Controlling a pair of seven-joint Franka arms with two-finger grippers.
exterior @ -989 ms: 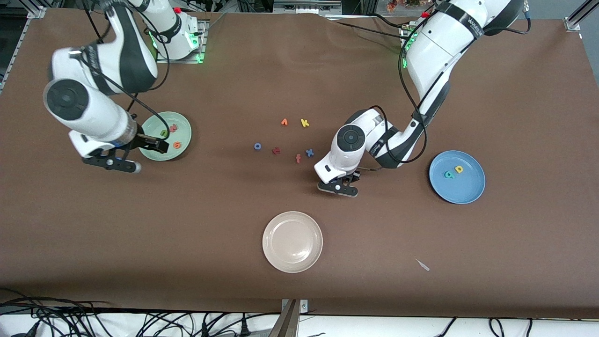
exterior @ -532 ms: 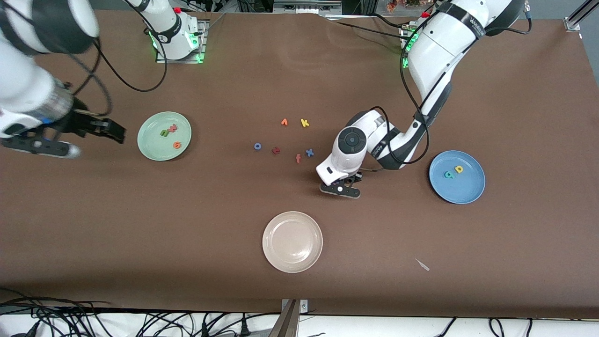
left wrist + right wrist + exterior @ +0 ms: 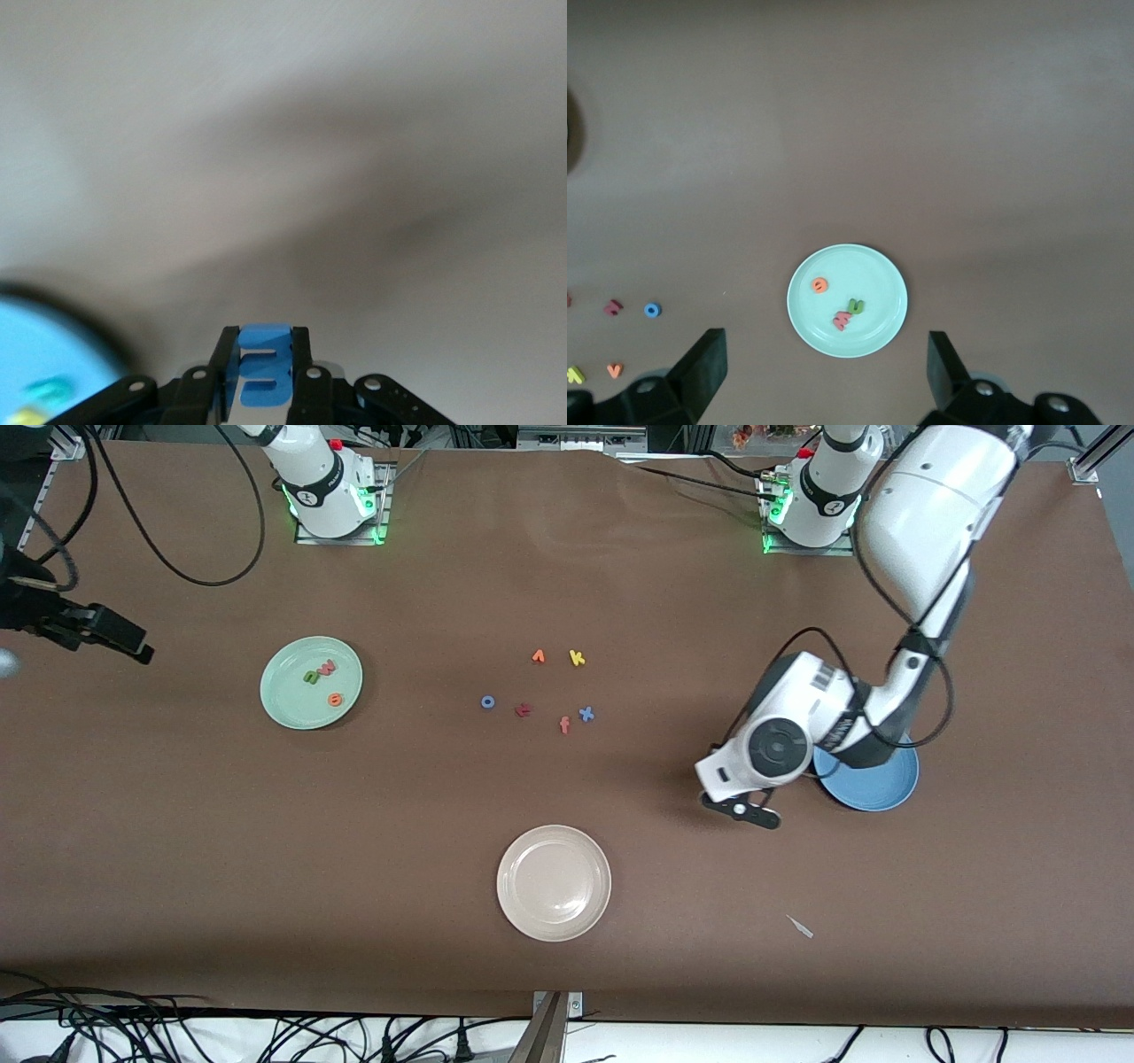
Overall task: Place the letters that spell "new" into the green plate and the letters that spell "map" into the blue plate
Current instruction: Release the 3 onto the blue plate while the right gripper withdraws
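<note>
My left gripper [image 3: 265,335] is shut on the blue "m" [image 3: 264,370]. In the front view it [image 3: 746,811] hangs over the table just beside the blue plate [image 3: 877,790], whose middle the arm hides. The plate's edge [image 3: 35,341] shows blurred in the left wrist view, with a teal letter [image 3: 46,390] on it. The green plate [image 3: 288,700] toward the right arm's end holds the green "n" [image 3: 312,677], the pinkish "w" [image 3: 328,666] and the orange "e" [image 3: 334,700]. My right gripper [image 3: 824,354] is open and empty, raised at the table's end [image 3: 111,636].
Loose letters lie mid-table: an orange one [image 3: 538,656], yellow "k" [image 3: 577,658], blue "o" [image 3: 488,702], a dark red one [image 3: 523,709], salmon "f" [image 3: 564,725] and blue "x" [image 3: 586,714]. A cream plate [image 3: 554,917] sits nearer the camera. A white scrap [image 3: 800,926] lies near it.
My left gripper has carried the "m" from beside the loose letters toward the blue plate. My right arm has pulled away from the green plate to the table's end.
</note>
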